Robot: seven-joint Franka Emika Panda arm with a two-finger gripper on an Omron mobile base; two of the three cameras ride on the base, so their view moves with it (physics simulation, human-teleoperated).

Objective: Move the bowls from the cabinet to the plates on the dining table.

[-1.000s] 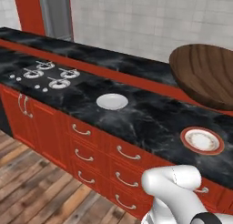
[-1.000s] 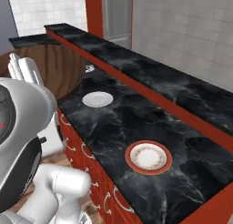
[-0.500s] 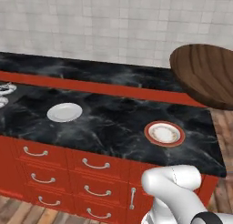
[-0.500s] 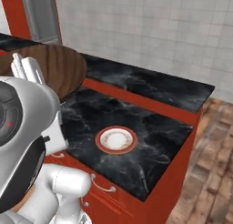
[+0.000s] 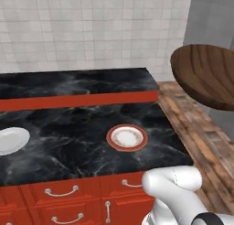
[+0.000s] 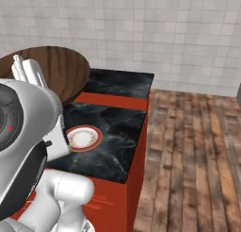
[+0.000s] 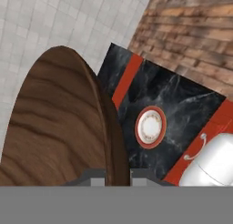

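Note:
My gripper [image 7: 117, 174] is shut on the rim of the wide dark brown wood-grain bowl [image 7: 54, 127], which is held up in the air. The bowl [image 5: 205, 75] hangs above and to the right of the dining table [image 5: 68, 151], a black veined marble top with a red raised strip [image 5: 77, 100]. On the table lie two plates: a red-rimmed one [image 5: 127, 137] near its right end and a plain white one [image 5: 11, 140] at the left edge. The red-rimmed plate [image 6: 83, 137] also lies below the bowl [image 6: 59, 70] in the right base view. The cabinet is out of view.
Red drawers with silver handles [image 5: 59, 192] run along the table's front. The table ends at the right, where wooden floor [image 6: 197, 155] begins. A white tiled wall [image 5: 91, 27] stands behind the table.
The whole picture has swung: the stovetop has left the view and the table's end and the wooden floor have come in. The bowl stays in my gripper.

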